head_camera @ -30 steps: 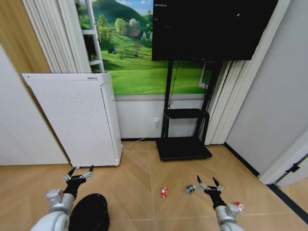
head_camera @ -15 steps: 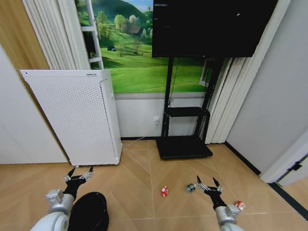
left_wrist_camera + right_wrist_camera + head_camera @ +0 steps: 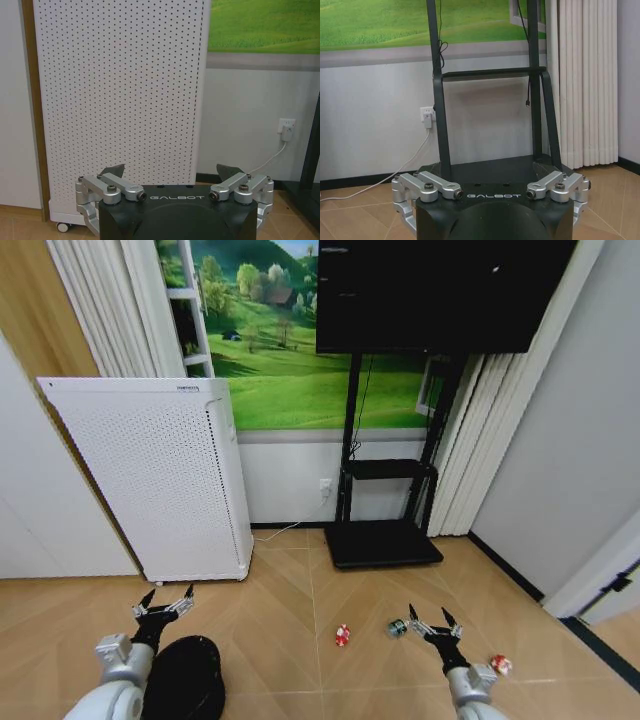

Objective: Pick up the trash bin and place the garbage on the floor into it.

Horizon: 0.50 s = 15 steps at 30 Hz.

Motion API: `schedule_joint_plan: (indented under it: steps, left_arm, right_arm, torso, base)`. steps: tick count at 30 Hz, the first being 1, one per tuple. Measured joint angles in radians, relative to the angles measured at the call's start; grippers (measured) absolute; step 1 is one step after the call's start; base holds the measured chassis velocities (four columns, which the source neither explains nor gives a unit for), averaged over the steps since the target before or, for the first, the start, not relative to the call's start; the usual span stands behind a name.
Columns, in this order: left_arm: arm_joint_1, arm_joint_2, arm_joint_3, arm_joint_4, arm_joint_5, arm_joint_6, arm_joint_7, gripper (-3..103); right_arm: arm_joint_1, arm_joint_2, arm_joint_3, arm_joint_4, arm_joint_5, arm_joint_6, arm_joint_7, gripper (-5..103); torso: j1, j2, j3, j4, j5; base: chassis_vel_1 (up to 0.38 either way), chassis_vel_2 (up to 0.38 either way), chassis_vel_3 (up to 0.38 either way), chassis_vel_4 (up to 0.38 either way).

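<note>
The trash bin [image 3: 186, 681], black and round, stands on the floor [image 3: 280, 590] at the lower left of the head view, beside my left arm. My left gripper [image 3: 165, 602] [image 3: 172, 172] hovers open just beyond the bin, facing the white perforated appliance. My right gripper [image 3: 428, 620] [image 3: 491, 190] is open and empty above the floor. The garbage lies in three scraps: a red-and-white one [image 3: 343, 636] in the middle, a green-and-white one [image 3: 397, 628] just left of the right gripper, and another red-and-white one [image 3: 500, 664] beside my right wrist.
A tall white perforated appliance [image 3: 160, 480] [image 3: 120, 100] stands on casters against the left wall. A black TV stand [image 3: 385, 540] [image 3: 490, 125] with a flat base sits ahead, and a cord runs to a wall socket [image 3: 325, 492]. Curtains [image 3: 470, 440] hang at the right.
The whole head picture has shifted slightly, so the camera moved. Both grippers keep the same open pose, and the bin and scraps lie where they were.
</note>
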Motion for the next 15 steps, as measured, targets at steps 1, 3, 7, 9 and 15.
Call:
schedule_joint_plan:
  steps: [1, 3, 7, 9, 15]
  left_arm:
    - [0.0, -0.001, 0.0, 0.0, 0.001, 0.0, 0.0, 100]
    - [0.0, -0.001, 0.0, 0.0, 0.001, 0.0, 0.0, 100]
    - [0.0, 0.0, 0.0, 0.0, 0.001, 0.0, 0.001, 100]
    - [0.0, 0.001, 0.0, 0.001, 0.002, 0.0, 0.002, 100]
    - [-0.002, 0.004, 0.001, 0.005, 0.002, 0.0, 0.002, 100]
  right_arm:
    - [0.001, 0.0, -0.001, 0.0, 0.0, 0.0, 0.0, 100]
    - [0.001, 0.001, -0.002, -0.001, 0.0, 0.0, 0.0, 100]
    - [0.005, 0.003, -0.004, -0.006, 0.0, -0.001, 0.0, 100]
    - [0.006, 0.004, -0.004, -0.009, 0.0, -0.001, 0.0, 100]
    - [0.008, 0.006, -0.004, -0.016, 0.0, -0.001, 0.001, 100]
  torso:
    - [-0.002, -0.007, -0.005, 0.0, 0.0]
    - [-0.004, -0.012, -0.008, 0.0, 0.0]
    - [-0.009, -0.029, -0.02, 0.0, 0.0]
    - [-0.011, -0.036, -0.025, 0.0, 0.0]
    - [-0.019, -0.064, -0.045, 0.0, 0.0]
  base:
    - [0.0, 0.0, 0.0, 0.0]
    - [0.0, 0.0, 0.0, 0.0]
    - [0.0, 0.0, 0.0, 0.0]
    - [0.0, 0.0, 0.0, 0.0]
    - [0.0, 0.0, 0.0, 0.0]
